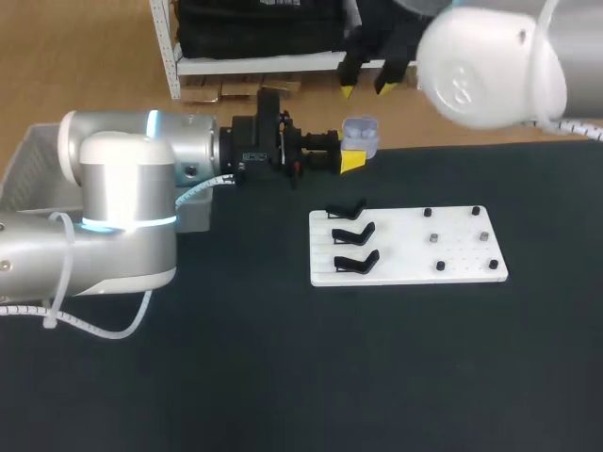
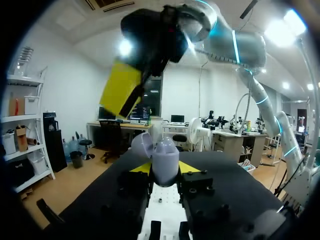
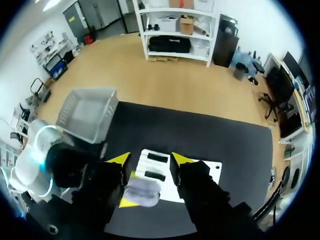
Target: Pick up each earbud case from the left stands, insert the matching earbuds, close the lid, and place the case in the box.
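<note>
A pale lavender earbud case (image 1: pixel 360 135) with its lid open is held over the table's far edge, my left gripper (image 1: pixel 353 153) shut on it from both sides. In the left wrist view the case (image 2: pixel 165 160) stands upright between the yellow tips, lid tipped back. My right gripper (image 1: pixel 366 89) hangs above it, open and holding nothing. Seen from the right wrist, the case (image 3: pixel 141 194) lies below and between the spread fingers of that gripper (image 3: pixel 151 159). One of the right gripper's yellow fingers (image 2: pixel 120 92) shows just above the case in the left wrist view.
A white plate (image 1: pixel 405 273) lies right of centre, carrying three black stands (image 1: pixel 354 233) on its left side and several small dark and grey pieces (image 1: pixel 433 238) on its right. A clear box (image 1: pixel 28 155) sits at the far left, partly behind my left arm.
</note>
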`<state>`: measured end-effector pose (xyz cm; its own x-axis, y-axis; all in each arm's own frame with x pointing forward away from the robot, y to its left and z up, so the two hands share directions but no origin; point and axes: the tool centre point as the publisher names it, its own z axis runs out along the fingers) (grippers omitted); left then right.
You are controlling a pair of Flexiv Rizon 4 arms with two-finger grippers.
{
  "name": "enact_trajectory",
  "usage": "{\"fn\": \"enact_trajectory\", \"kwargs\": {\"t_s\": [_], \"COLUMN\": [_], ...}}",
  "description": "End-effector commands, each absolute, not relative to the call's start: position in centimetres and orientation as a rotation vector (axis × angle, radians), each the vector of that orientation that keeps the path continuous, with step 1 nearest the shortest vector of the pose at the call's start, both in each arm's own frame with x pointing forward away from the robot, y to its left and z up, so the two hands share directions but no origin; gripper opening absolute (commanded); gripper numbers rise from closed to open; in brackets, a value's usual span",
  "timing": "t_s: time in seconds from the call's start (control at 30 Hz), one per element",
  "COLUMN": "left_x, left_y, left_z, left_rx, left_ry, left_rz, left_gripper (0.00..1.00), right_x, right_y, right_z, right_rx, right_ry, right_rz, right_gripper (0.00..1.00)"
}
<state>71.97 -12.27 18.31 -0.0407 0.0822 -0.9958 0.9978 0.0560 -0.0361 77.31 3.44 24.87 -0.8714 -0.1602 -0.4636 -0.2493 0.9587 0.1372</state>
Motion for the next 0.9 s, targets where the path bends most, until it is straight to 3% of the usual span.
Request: {"fn": "enact_trajectory", "kwargs": {"t_s": [0.03, 0.9], "left_x": [71.8, 71.8], "left_y": [-12.2, -12.2], "left_z": [18.2, 18.2], "left_rx": [1.204, 1.204], "left_ry": [1.319, 1.319], "left_rz": [-1.151, -1.151], "left_gripper": [0.00, 0.00], "right_x": [78.4, 73.9], "right_y": [3.5, 2.5], "right_z": [23.2, 21.9], "right_rx": [-0.263, -0.278], "right_ry": [2.643, 2.712], "right_rz": [0.267, 0.254], "right_gripper": [0.47, 0.46]}}
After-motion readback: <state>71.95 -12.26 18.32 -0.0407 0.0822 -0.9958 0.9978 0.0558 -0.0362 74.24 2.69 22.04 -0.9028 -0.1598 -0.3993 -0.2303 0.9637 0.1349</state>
